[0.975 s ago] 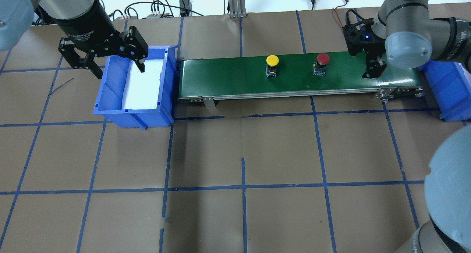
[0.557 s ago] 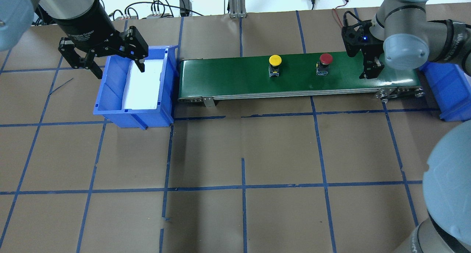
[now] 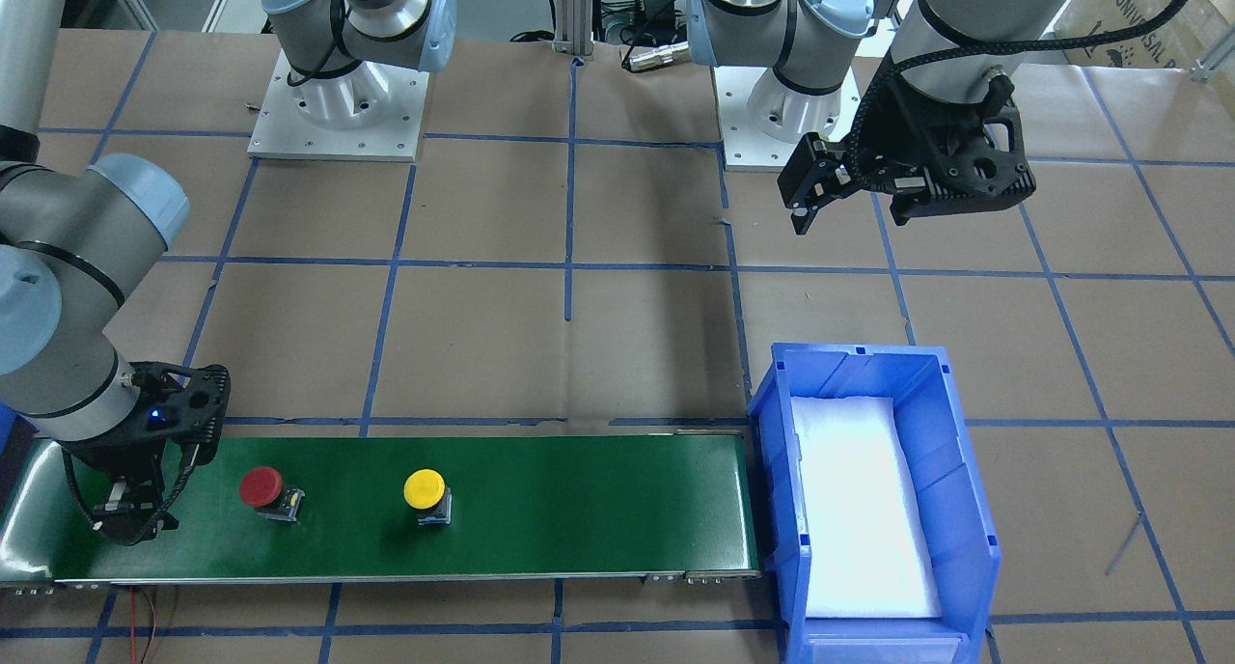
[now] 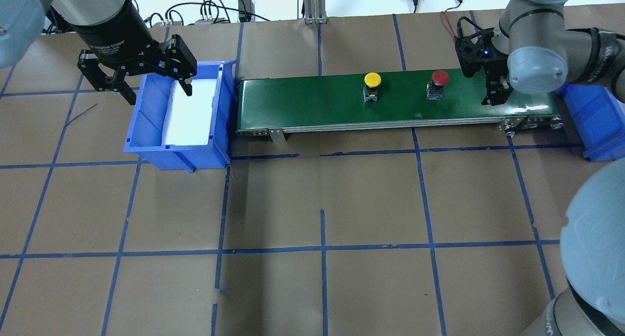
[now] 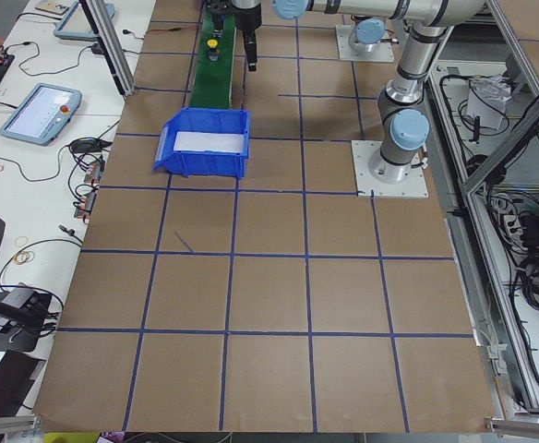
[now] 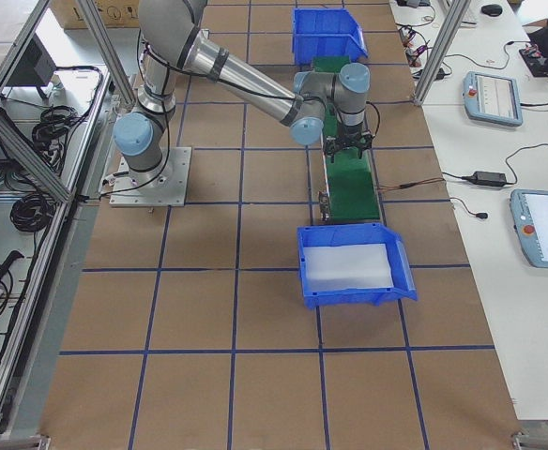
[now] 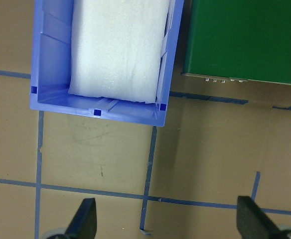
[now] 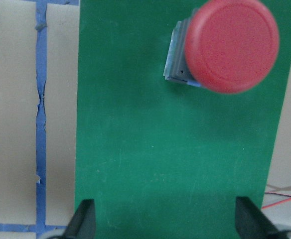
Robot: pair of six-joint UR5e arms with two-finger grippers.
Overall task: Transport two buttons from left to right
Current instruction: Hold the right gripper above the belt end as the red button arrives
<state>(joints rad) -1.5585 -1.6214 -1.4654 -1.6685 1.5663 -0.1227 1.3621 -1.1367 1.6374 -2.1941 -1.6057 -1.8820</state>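
The red button (image 4: 440, 77) and the yellow button (image 4: 372, 79) stand upright on a green conveyor belt (image 4: 302, 101), red to the right of yellow. They also show in the front view, red (image 3: 260, 487) and yellow (image 3: 425, 489). My right gripper (image 4: 494, 93) is open just above the belt's right end, a short way right of the red button. Its wrist view shows the red cap (image 8: 230, 45) ahead of the open fingertips (image 8: 84, 219). My left gripper (image 4: 157, 89) is open and empty above the left blue bin (image 4: 146, 153).
The left bin holds a white foam pad (image 7: 120, 45) and touches the belt's left end. A second blue bin (image 4: 593, 111) sits at the belt's right end. Brown table with blue tape lines surrounds them; cables lie at the back edge.
Both buttons have travelled to the right along the belt, toward my right gripper. The right gripper shifted only slightly. The left gripper has not moved.
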